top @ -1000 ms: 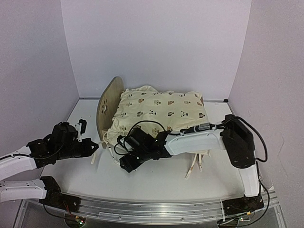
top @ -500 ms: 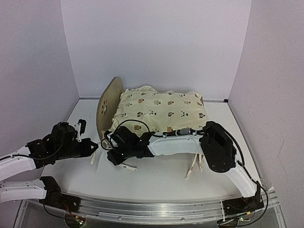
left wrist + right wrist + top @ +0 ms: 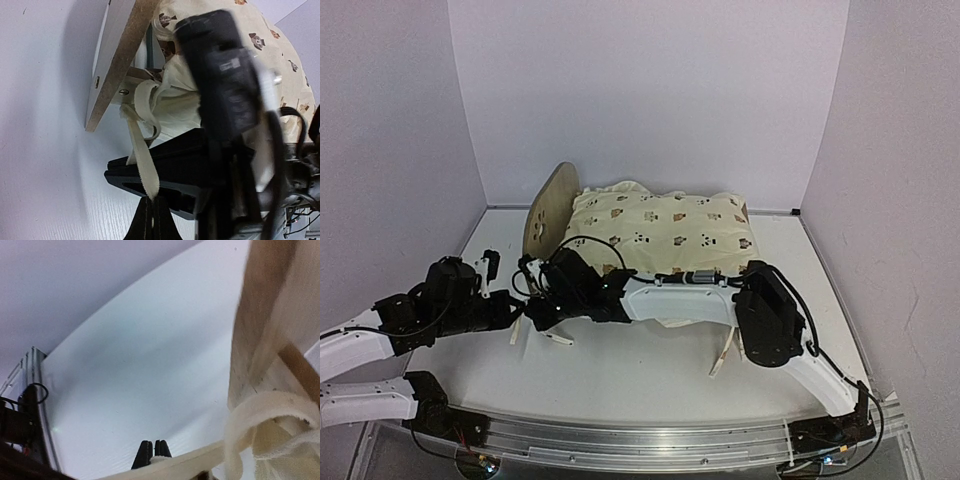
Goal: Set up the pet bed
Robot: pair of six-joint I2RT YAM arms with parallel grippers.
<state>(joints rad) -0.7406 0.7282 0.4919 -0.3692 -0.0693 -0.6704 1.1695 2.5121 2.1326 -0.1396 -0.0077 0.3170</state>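
Left wrist camera: the left gripper point(image 3: 151, 202), pinched shut on a cream cushion tie point(image 3: 140, 150), has the pet bed point(image 3: 117, 60) headboard just ahead of its tips, while the right gripper point(image 3: 153, 452) is closed on a second tie point(image 3: 190, 461).

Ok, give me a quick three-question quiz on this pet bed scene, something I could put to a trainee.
1. True or false: the left gripper is shut on a cream tie strap.
2. What lies on the pet bed? A) an animal-print cushion B) a folded towel C) a chew toy
3. Fill in: the right gripper has its jaws ____ on a second tie strap.
Key: 1 true; 2 A; 3 shut.
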